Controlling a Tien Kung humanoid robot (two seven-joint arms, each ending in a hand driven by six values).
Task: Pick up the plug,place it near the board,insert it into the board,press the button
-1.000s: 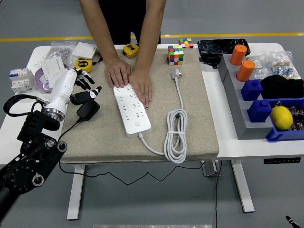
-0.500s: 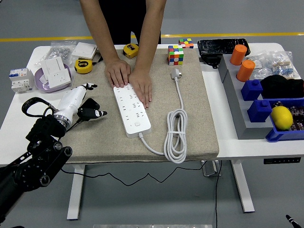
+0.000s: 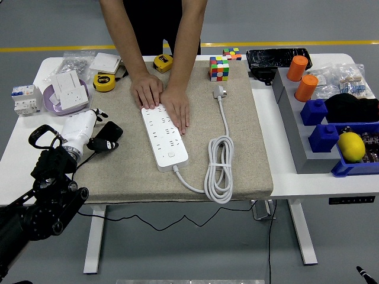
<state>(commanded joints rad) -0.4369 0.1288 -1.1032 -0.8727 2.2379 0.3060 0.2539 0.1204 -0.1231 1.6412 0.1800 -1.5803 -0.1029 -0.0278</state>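
You will find no text, brand, number or sign that can be read anywhere in this view. The white power strip [image 3: 164, 135] on the mat carries no legible marking. The yellow tape measures [image 3: 104, 82] at the back left of the mat have dark faces, but any print there is too small to make out. The white boxes [image 3: 25, 98] at the far left edge show small coloured patches only, nothing you can read.
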